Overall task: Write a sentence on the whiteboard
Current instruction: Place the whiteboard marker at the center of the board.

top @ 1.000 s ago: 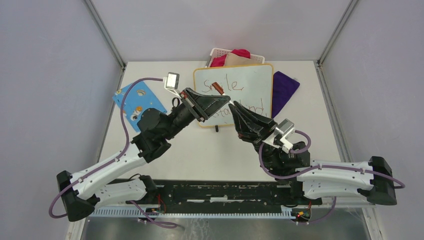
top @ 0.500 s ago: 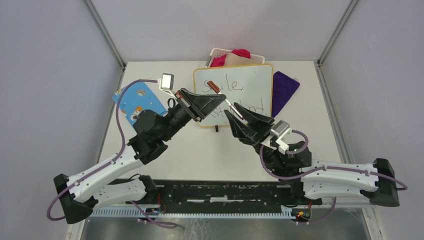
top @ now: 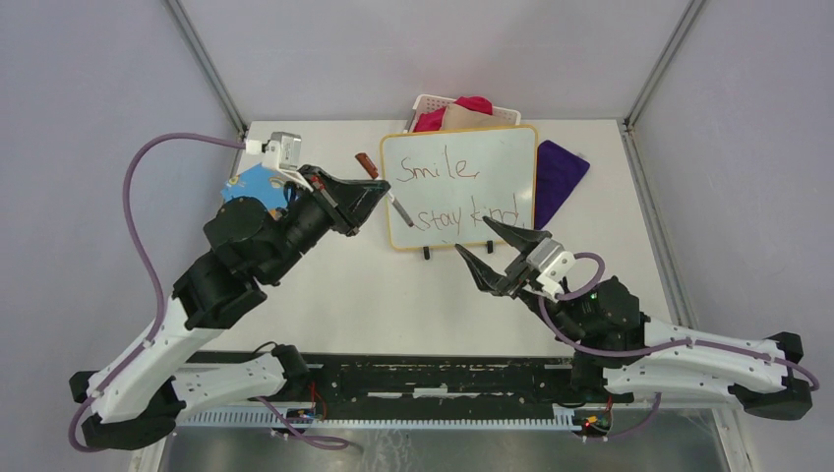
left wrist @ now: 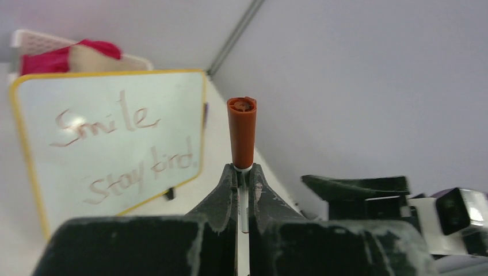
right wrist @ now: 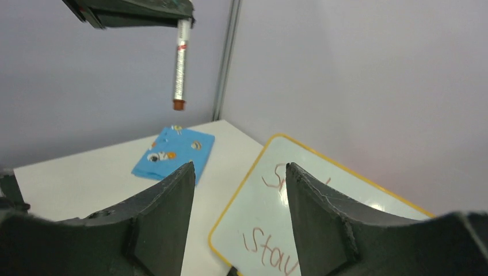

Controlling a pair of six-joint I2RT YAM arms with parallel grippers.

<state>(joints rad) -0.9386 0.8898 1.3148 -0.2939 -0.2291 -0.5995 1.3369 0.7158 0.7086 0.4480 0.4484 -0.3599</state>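
Top external view: two arms reach over the table (top: 393, 295) from its near edge.
Right gripper (top: 474, 238): jaws spread wide, holding nothing, just in front of the board's near edge.
Left gripper (top: 379, 191): jaws pinching a marker (top: 401, 209) at the board's left side.
Marker: brown cap end points away from the board, the other end lies over its lower left corner; contact cannot be told.
Whiteboard (top: 511, 157): toward the table's far side, on black feet.
Sentence (top: 440, 172): red "Smile" above "stay kind".
Basket (top: 429, 101): behind the board.
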